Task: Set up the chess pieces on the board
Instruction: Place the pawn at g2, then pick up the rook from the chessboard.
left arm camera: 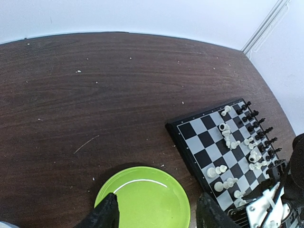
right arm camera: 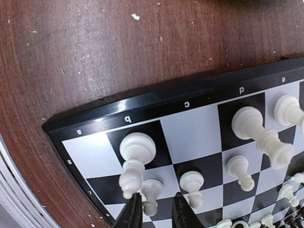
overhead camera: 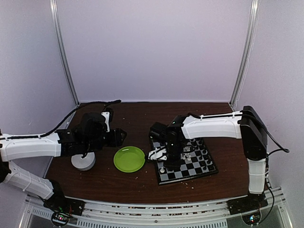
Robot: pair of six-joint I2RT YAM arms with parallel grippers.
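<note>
The board (overhead camera: 190, 176) lies right of centre, with white chess pieces (left arm camera: 228, 137) scattered over it and black ones (left arm camera: 259, 126) lined along its right edge. My right gripper (overhead camera: 168, 159) hangs low over the board's left side. In the right wrist view its fingertips (right arm camera: 156, 197) stand slightly apart on either side of a white pawn (right arm camera: 152, 187), which stands on its square near the board's rim (right arm camera: 185, 97). A taller white piece (right arm camera: 137, 147) stands just beside it, another pawn (right arm camera: 191, 181) to the right. My left gripper (overhead camera: 118, 137) is open and holds nothing, its fingertips (left arm camera: 156, 202) above the green plate.
A round green plate (overhead camera: 129, 158) sits left of the board, its rim (left arm camera: 142, 173) close to the board's corner. A grey round object (overhead camera: 83, 162) lies under my left arm. Pale crumbs (left arm camera: 78, 71) dot the dark wooden table.
</note>
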